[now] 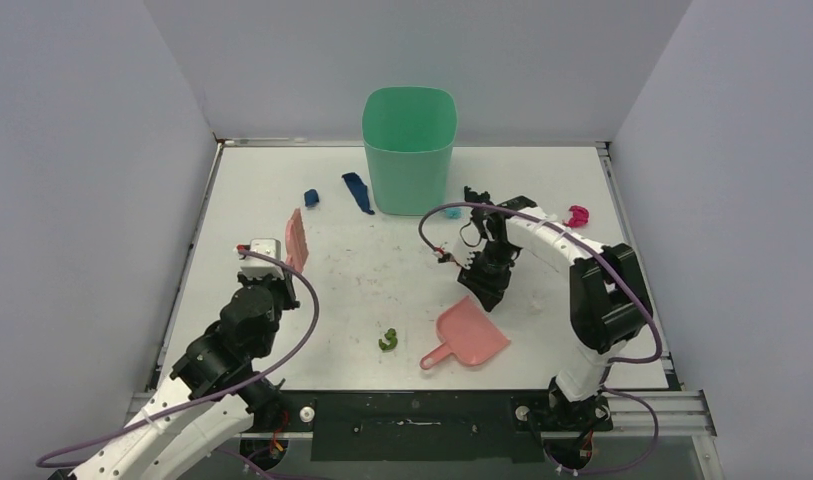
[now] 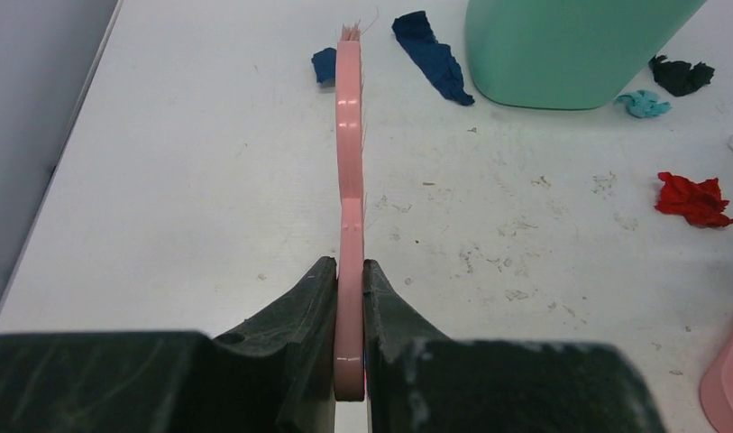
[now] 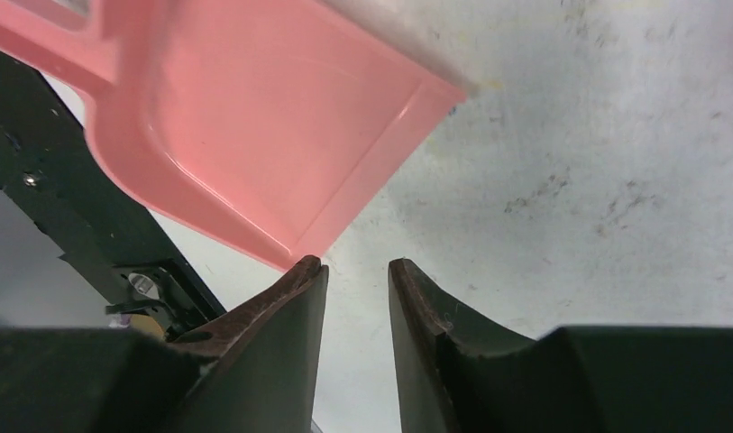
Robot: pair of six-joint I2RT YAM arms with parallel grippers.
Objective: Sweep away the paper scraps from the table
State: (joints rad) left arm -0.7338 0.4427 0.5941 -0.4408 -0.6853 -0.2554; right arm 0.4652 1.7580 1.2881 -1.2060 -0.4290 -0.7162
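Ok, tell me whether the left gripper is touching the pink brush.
Touching. The left wrist view shows the left gripper clamped on the pink brush by its handle, with no gap on either side.

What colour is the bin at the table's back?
The bin is mint green, clearest in the top external view.

Crumpled paper scraps all over scuffed white table; dark blue pair at back; green one near front; magenta one right.
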